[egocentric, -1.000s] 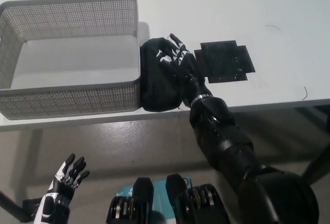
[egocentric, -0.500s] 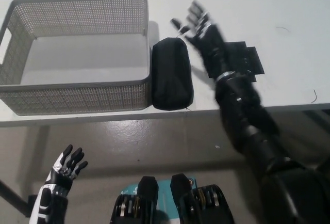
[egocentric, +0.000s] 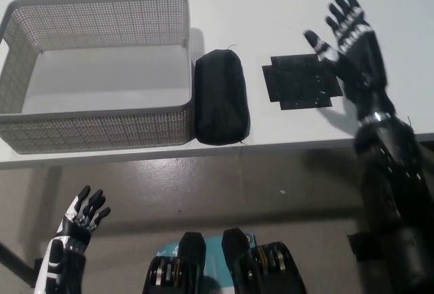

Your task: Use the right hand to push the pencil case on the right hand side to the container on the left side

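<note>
Your right hand (egocentric: 352,43) was raised over the table (egocentric: 285,3) with its fingers (egocentric: 346,9) spread wide and nothing between them, its back turned toward the camera. Just beside the thumb, toward the robot's left, a flat black patch (egocentric: 302,82) lay on the tabletop; the heel of the hand overlapped its right edge in the view, and you could not tell whether they touched. Farther left of the fingers, past the patch, the case (egocentric: 222,97) lay lengthwise on the table, well apart from the hand. Its left side sat right against the near right corner of the basket (egocentric: 102,128), outside the mesh wall, not inside it. The case's near end reached almost to the table's front edge. The basket stood beyond the case on the left part of the table, nothing visible in it. Your left hand (egocentric: 80,216) hung low at the lower left, below the table edge, fingers apart and holding nothing.
</note>
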Controlling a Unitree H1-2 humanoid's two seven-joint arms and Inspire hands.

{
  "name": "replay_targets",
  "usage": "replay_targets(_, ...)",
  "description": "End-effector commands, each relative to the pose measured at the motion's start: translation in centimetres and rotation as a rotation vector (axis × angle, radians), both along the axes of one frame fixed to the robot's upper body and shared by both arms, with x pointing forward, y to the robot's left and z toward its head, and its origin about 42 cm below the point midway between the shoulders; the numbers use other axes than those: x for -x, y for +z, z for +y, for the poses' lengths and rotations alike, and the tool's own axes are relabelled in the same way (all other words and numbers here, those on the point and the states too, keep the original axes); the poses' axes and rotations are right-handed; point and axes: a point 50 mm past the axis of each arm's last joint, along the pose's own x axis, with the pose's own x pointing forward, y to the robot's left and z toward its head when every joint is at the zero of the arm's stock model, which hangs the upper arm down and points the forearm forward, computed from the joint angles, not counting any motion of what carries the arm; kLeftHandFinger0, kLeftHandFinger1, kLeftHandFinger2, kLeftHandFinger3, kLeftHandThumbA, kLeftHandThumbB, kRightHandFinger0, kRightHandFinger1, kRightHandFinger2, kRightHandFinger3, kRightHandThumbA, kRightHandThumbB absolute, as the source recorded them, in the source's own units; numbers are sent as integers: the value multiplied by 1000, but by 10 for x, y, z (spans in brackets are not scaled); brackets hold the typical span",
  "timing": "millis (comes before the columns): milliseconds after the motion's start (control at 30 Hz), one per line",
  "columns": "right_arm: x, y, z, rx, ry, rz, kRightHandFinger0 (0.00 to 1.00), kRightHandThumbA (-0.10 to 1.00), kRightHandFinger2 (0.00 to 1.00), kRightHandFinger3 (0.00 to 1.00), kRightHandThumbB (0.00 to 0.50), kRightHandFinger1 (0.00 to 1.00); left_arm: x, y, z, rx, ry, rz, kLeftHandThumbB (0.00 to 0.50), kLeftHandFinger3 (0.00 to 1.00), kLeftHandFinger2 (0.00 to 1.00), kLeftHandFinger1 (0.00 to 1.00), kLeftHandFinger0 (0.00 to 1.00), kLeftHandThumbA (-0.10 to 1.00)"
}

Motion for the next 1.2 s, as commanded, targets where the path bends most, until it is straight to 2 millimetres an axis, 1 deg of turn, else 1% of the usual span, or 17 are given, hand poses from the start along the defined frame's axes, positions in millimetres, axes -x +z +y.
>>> replay_targets(0, 79, 31, -13, 34, 98, -164, 1000, 1000, 1000, 1000, 283, 1000, 1, 10, 9, -22, 0, -60, 414, 1000, 1000, 1000, 1000, 1000)
replay_targets(67, 92, 24, -15, 24, 98, -155, 1000, 1000, 1000, 1000, 277, 1000, 2, 11, 11, -26, 0, -60, 409, 1000, 1000, 1000, 1000, 1000)
replay_targets(100, 107, 14, -17, 14, 94, -150, 1000, 1000, 1000, 1000, 272, 1000, 2, 12, 13, -31, -4, -64, 402, 1000, 1000, 1000, 1000, 1000)
replay_targets(133, 114, 10, -17, 12, 95, -147, 1000, 1000, 1000, 1000, 277, 1000, 4, 12, 13, -32, -2, -62, 408, 1000, 1000, 1000, 1000, 1000)
replay_targets(167, 125, 3, -19, 2, 96, -143, 1000, 1000, 1000, 1000, 278, 1000, 2, 14, 14, -32, 5, -61, 416, 1000, 1000, 1000, 1000, 1000)
replay_targets(233, 139, -2, -19, -3, 97, -140, 1000, 1000, 1000, 1000, 278, 1000, 5, 14, 15, -29, 8, -62, 425, 1000, 1000, 1000, 1000, 1000)
replay_targets(267, 152, -9, -19, 5, 91, -145, 1000, 1000, 1000, 1000, 264, 1000, 4, 15, 15, -33, 12, -66, 427, 1000, 1000, 1000, 1000, 1000)
replay_targets(367, 170, -23, -21, 41, 53, -169, 1000, 1000, 1000, 1000, 246, 1000, 2, 17, 15, -28, 11, -67, 434, 1000, 1000, 1000, 1000, 1000)
replay_targets(400, 173, -25, -21, 42, 51, -169, 1000, 1000, 1000, 1000, 244, 1000, 3, 17, 16, -28, 12, -67, 433, 1000, 1000, 1000, 1000, 1000)
replay_targets(433, 179, -29, -20, 35, 48, -158, 1000, 1000, 1000, 1000, 247, 1000, 2, 18, 16, -30, 17, -70, 424, 1000, 1000, 1000, 1000, 1000)
replay_targets(533, 190, -39, -20, 3, 39, -136, 1000, 1000, 1000, 1000, 266, 1000, 1, 19, 19, -29, 26, -69, 422, 1000, 1000, 1000, 1000, 1000)
replay_targets(633, 196, -43, -23, -9, 45, -140, 1000, 1000, 1000, 1000, 258, 1000, -3, 22, 20, -41, 27, -84, 400, 1000, 1000, 1000, 1000, 1000)
replay_targets(667, 200, -46, -23, -11, 46, -130, 1000, 1000, 1000, 1000, 266, 1000, -5, 22, 22, -40, 28, -85, 396, 1000, 1000, 1000, 1000, 1000)
replay_targets(833, 211, -52, -28, 9, 24, -102, 1000, 1000, 1000, 1000, 272, 1000, -14, 24, 23, -33, 32, -91, 400, 1000, 1000, 1000, 1000, 1000)
replay_targets(900, 214, -56, -28, 6, 24, -85, 1000, 1000, 1000, 1000, 272, 1000, -12, 24, 25, -36, 38, -93, 399, 1000, 1000, 1000, 1000, 1000)
replay_targets(1067, 210, -60, -30, 12, 13, -71, 1000, 1000, 1000, 1000, 287, 1000, -17, 25, 27, -40, 49, -101, 402, 1000, 1000, 1000, 1000, 1000)
replay_targets(1167, 208, -58, -31, 8, 21, -74, 1000, 1000, 1000, 1000, 298, 1000, -20, 26, 26, -33, 48, -105, 400, 1000, 1000, 1000, 1000, 1000)
